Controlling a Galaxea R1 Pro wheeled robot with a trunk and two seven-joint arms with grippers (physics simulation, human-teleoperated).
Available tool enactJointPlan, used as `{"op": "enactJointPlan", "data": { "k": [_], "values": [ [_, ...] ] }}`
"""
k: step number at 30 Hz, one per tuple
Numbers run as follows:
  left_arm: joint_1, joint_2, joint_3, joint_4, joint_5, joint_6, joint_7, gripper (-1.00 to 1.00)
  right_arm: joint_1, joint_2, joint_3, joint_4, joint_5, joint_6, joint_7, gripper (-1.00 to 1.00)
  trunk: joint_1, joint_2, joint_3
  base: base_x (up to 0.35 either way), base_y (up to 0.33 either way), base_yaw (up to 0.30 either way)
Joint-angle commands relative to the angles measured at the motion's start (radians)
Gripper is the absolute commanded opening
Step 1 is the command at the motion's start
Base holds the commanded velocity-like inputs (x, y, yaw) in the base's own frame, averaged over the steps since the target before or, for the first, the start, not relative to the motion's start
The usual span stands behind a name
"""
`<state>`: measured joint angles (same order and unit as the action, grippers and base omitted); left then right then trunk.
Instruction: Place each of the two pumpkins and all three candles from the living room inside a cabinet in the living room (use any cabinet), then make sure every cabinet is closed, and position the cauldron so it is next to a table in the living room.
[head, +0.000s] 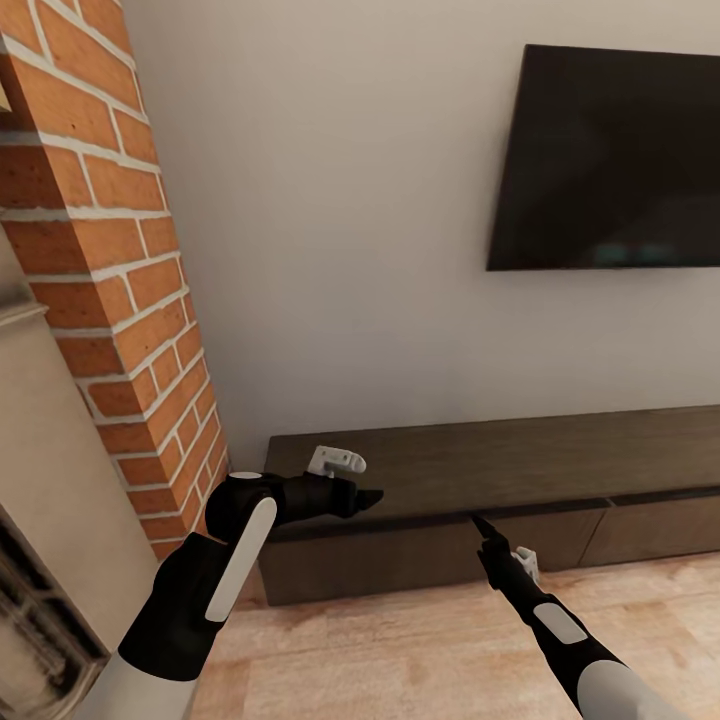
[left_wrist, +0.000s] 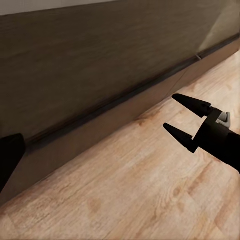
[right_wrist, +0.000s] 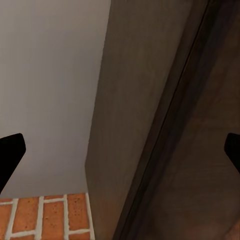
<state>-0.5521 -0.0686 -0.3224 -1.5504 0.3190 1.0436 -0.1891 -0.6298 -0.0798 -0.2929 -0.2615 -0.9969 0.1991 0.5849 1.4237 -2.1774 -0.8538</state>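
The long, low, dark-brown wood-grain cabinet (head: 500, 470) stands against the pale wall, under the black wall-mounted television (head: 610, 160), beside the red brick column (head: 120, 300). Its fronts look shut. The left gripper (head: 372, 497) hovers over its top near the brick-side end, spread unclear. The right gripper (left_wrist: 182, 117), fingers spread apart and empty, points at the front's upper edge above the light wooden floor (head: 420, 650).

No text, label, brand, number or sign is showing legibly on any surface here. The large black flat wall-mounted screen (head: 610, 155) is displaying nothing, and the long low dark-brown wood-grain cabinet (head: 480, 465) beneath it is bearing no markings.
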Motion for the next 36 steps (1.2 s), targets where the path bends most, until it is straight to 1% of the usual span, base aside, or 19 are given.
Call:
{"op": "enactJointPlan", "data": {
  "k": [1,8,17,36],
  "values": [
    [-0.001,0.000,0.001,0.000,-0.010,0.004,-0.010,1.00,-0.001,0.000,-0.003,0.001,-0.009,0.010,0.003,1.00,0.000,0.000,-0.001,0.027,0.000,0.000],
    [0.000,0.000,0.000,0.000,-0.011,0.004,-0.006,1.00,-0.001,0.001,-0.003,0.001,-0.008,0.009,0.003,1.00,0.000,0.000,-0.001,0.009,0.000,0.000],
    [0.000,0.000,0.000,0.000,-0.010,0.004,0.024,1.00,-0.001,0.002,-0.003,0.001,-0.008,0.009,0.003,1.00,0.000,0.000,-0.001,0.001,0.000,0.000],
    [-0.001,0.000,0.000,0.001,-0.011,0.004,0.028,1.00,-0.001,0.002,-0.003,0.001,-0.008,0.008,0.003,1.00,0.000,0.000,-0.001,0.032,0.000,0.000]
  ]
}}
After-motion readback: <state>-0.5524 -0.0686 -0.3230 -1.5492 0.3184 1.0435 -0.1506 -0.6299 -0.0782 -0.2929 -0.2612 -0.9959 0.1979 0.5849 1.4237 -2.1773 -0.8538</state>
